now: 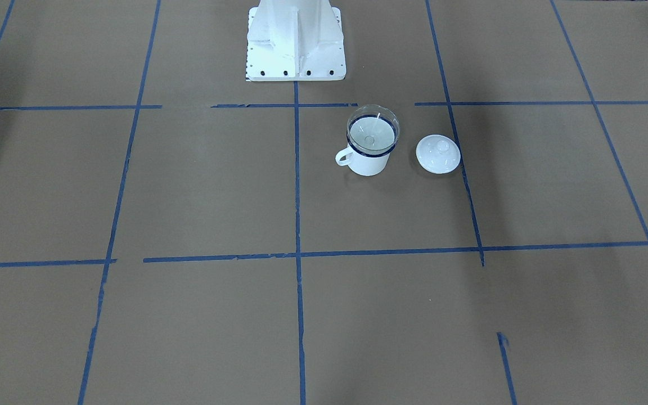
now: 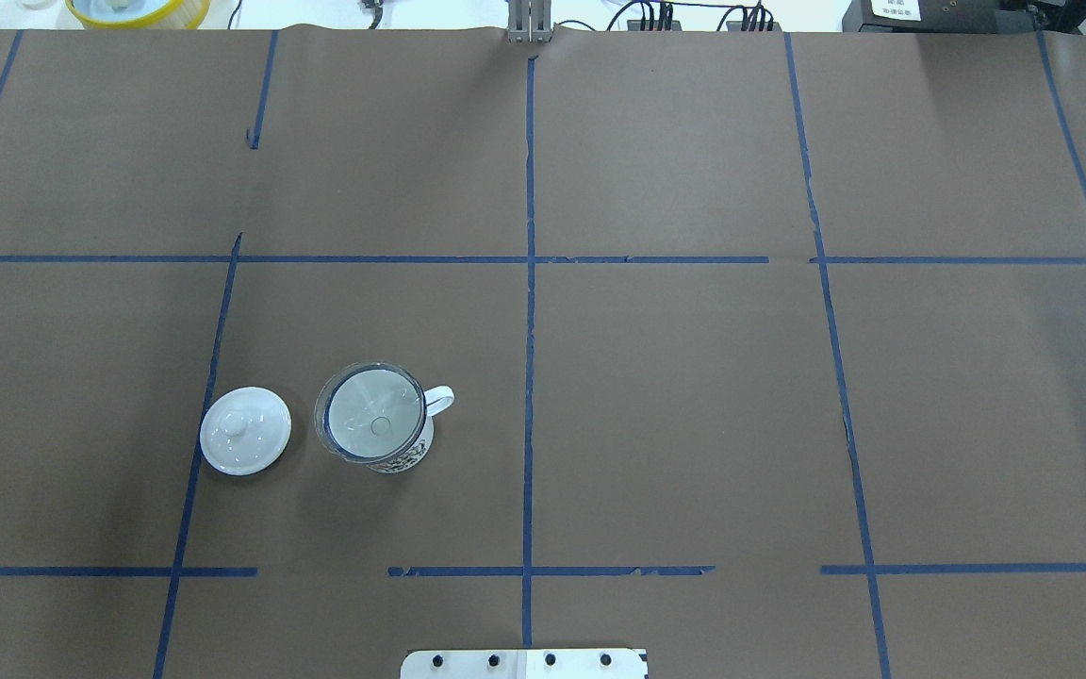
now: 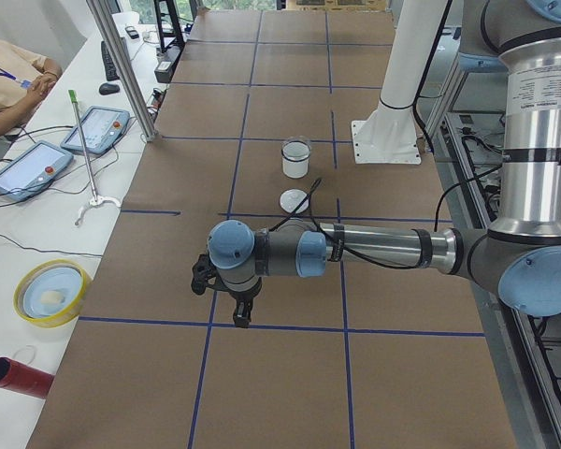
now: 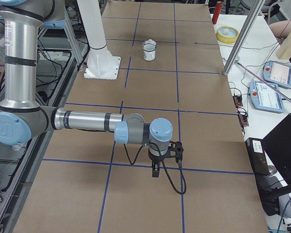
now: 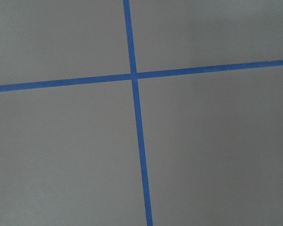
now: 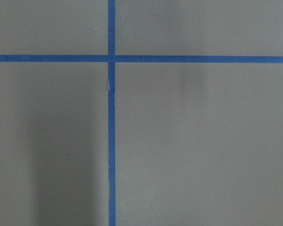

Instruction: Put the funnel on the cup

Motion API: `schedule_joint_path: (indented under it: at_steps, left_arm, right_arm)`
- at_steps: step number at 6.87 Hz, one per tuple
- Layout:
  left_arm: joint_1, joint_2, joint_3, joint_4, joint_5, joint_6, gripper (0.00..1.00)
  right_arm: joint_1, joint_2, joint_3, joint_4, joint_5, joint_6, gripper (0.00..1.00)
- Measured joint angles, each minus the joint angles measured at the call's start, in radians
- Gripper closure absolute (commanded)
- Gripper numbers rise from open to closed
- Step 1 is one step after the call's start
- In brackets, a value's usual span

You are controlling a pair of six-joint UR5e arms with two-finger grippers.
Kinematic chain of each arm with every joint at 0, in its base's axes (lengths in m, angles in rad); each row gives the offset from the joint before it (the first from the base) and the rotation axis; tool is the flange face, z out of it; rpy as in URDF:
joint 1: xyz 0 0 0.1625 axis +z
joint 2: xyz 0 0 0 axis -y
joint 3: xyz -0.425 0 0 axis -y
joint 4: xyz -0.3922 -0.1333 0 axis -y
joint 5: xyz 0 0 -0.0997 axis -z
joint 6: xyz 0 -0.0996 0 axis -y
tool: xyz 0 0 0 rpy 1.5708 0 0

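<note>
The white enamel cup (image 1: 368, 162) with a dark blue rim stands upright on the brown table, its handle toward the middle. The clear funnel (image 1: 373, 134) sits on its mouth, standing up above the cup's rim. Both show in the overhead view, cup (image 2: 408, 456) and funnel (image 2: 371, 424). My left gripper (image 3: 241, 315) shows only in the exterior left view, held high and far from the cup; I cannot tell if it is open. My right gripper (image 4: 155, 173) shows only in the exterior right view, also far off; I cannot tell its state. Both wrist views show only table.
A white round knobbed lid (image 1: 438, 153) lies flat beside the cup, also in the overhead view (image 2: 245, 429). The robot's white base (image 1: 296, 39) stands at the table's edge. Blue tape lines (image 2: 530, 377) cross the brown paper. A yellow bowl (image 3: 51, 292) and tablets lie on the side bench.
</note>
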Motion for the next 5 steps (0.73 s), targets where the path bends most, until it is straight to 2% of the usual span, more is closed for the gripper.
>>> schedule_joint_path:
  at_steps: [3,5]
  left_arm:
    - [-0.011,-0.015,0.024,0.000,0.030,-0.005,0.00]
    - [-0.023,-0.039,0.030,-0.003,0.052,-0.105,0.00]
  right_arm:
    - [0.000,0.000,0.000,0.000,0.000,0.000,0.00]
    - [0.000,0.000,0.000,0.000,0.000,0.000,0.00]
